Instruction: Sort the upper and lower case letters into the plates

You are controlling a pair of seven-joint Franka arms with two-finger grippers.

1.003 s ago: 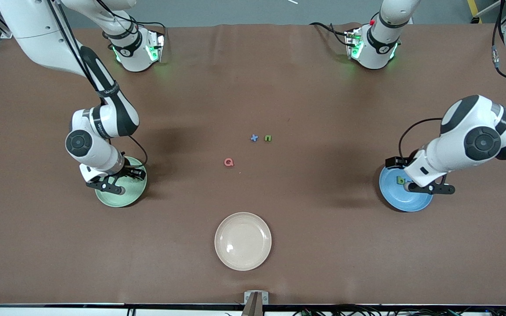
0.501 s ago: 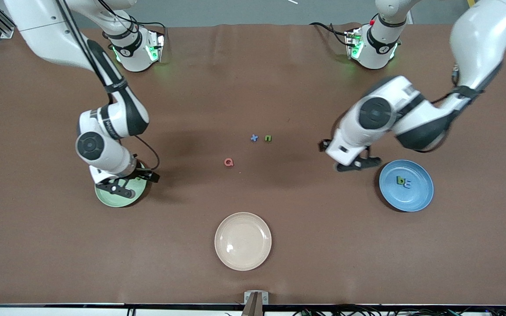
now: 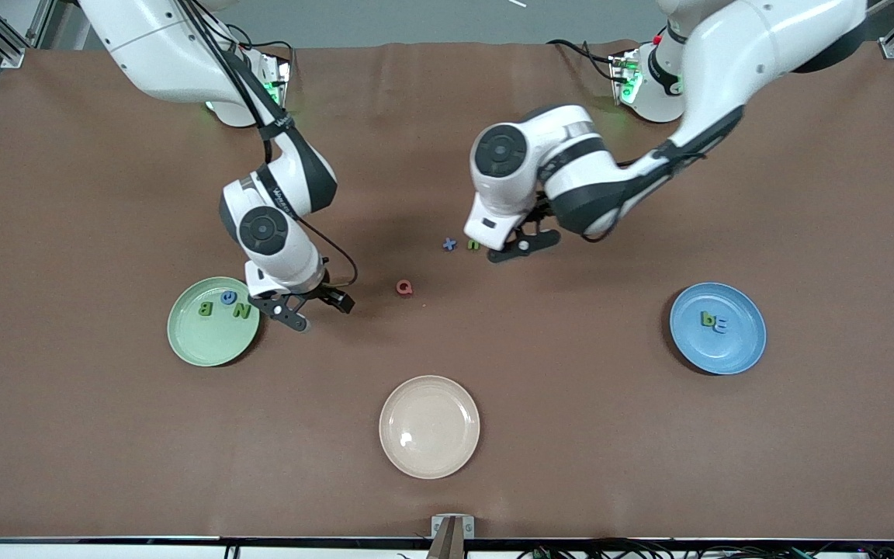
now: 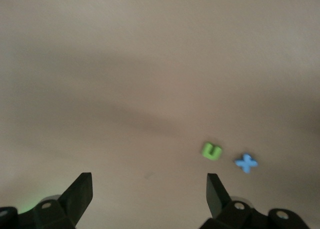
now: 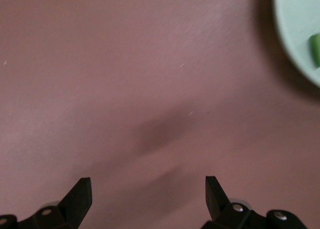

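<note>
While both hang spread, left gripper (image 3: 515, 247) nears green n (image 3: 474, 244), right gripper (image 3: 303, 309) beside mint plate (image 3: 191, 345)

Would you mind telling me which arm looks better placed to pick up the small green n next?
Probably the left. Its open left gripper hangs right beside the green n, which shows in its wrist view, while the open right gripper is over bare table by the mint green plate.

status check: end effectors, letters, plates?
Both end effectors open, empty: left by the green n, right beside the green plate. Red Q, blue x unsorted. Path clear.
</note>
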